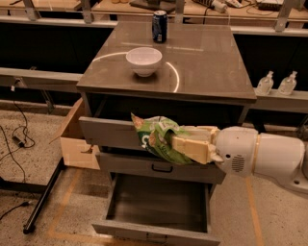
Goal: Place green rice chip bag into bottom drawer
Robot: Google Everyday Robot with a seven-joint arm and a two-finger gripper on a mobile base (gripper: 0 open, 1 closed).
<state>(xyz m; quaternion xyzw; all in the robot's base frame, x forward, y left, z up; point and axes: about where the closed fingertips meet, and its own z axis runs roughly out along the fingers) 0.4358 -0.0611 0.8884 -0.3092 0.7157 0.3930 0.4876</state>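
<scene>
Standing nearest, the bottom drawer (149, 231) is pulled well out toward the near side, its deep grey box showing only its own grey floor. Around it lies a speckled concrete floor (279, 221) marked with orange tape lines (67, 192). A black stand leg (44, 197) slants across the floor on the left, with dark cables (14, 139) beyond it.

Just above the open drawer, the gripper (177, 140) reaches in from the right on a white arm (269, 156), its cream fingers (192, 148) clamped on the green rice chip bag (150, 137). The bag hangs in the air in front of the two upper drawers, above the bottom drawer and not in it.

There are three drawers in all. The middle drawer (144, 166) and the top drawer (103, 130) both stand partly out, and what lies inside them cannot be told. One cardboard box (77, 144) with open flaps stands on the floor just left of the cabinet.

Farther back, the cabinet top (211, 62) is a smooth grey-brown surface bearing two things. One white bowl (144, 60) sits toward the left, its white inside showing, and one dark blue can (159, 26) stands upright at the far edge. Two clear bottles (265, 82) stand side by side on a ledge to the right. A wooden bench (120, 6) runs along the far side.
</scene>
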